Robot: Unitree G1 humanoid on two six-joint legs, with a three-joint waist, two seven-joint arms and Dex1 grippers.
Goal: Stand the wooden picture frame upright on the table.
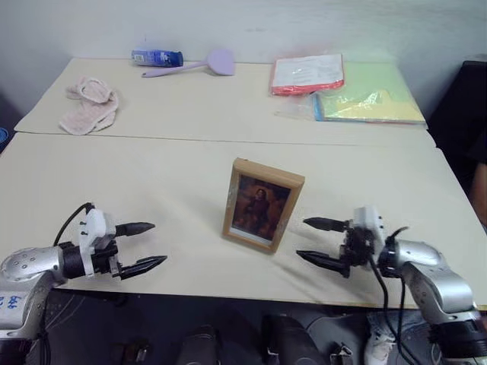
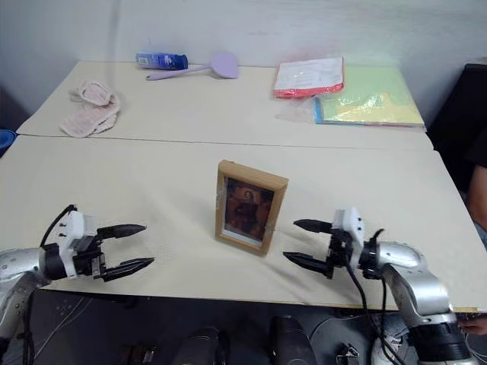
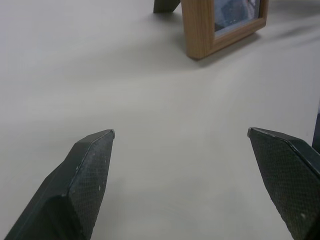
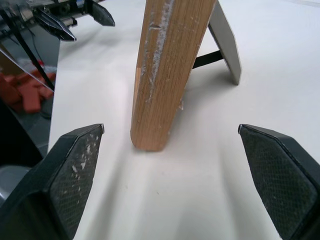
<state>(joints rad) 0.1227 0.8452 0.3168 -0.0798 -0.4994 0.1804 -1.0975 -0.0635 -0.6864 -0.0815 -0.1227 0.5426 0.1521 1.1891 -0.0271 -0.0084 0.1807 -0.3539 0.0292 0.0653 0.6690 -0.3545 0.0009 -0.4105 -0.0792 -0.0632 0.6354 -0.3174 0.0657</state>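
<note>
A pale cream tabletop (image 1: 152,175) fills most of the head camera's view, made of two sections joined by a seam running across it. On the near section, roughly in the middle, the wooden picture frame (image 1: 262,204) stands upright on its lower edge, its front facing the robot and showing a dark brownish portrait. In the right wrist view the frame's light-wood side edge rises from the surface, and its fold-out stand (image 4: 226,42) is splayed out behind it, resting on the tabletop and joined to the back by a thin dark strap.

The left hand (image 1: 140,246) hovers near the front edge of the tabletop, well to the left of the frame, its two black fingers spread wide apart and pointing toward the frame. It has hold of nothing. The right hand (image 1: 323,242) hovers just to the right of the frame, its fingers likewise spread wide and pointing toward it, with nothing between them. Neither hand touches the frame.

On the far section of the tabletop, well apart from the frame, lie several other things. At the far left is a crumpled pinkish cloth (image 1: 90,103). Beyond it sit a small blue packet (image 1: 157,57) and a lilac paddle-shaped utensil (image 1: 199,64). At the far right is a red-edged plastic packet (image 1: 307,74), partly overlapping a stack of green and yellow sheets (image 1: 371,96).
</note>
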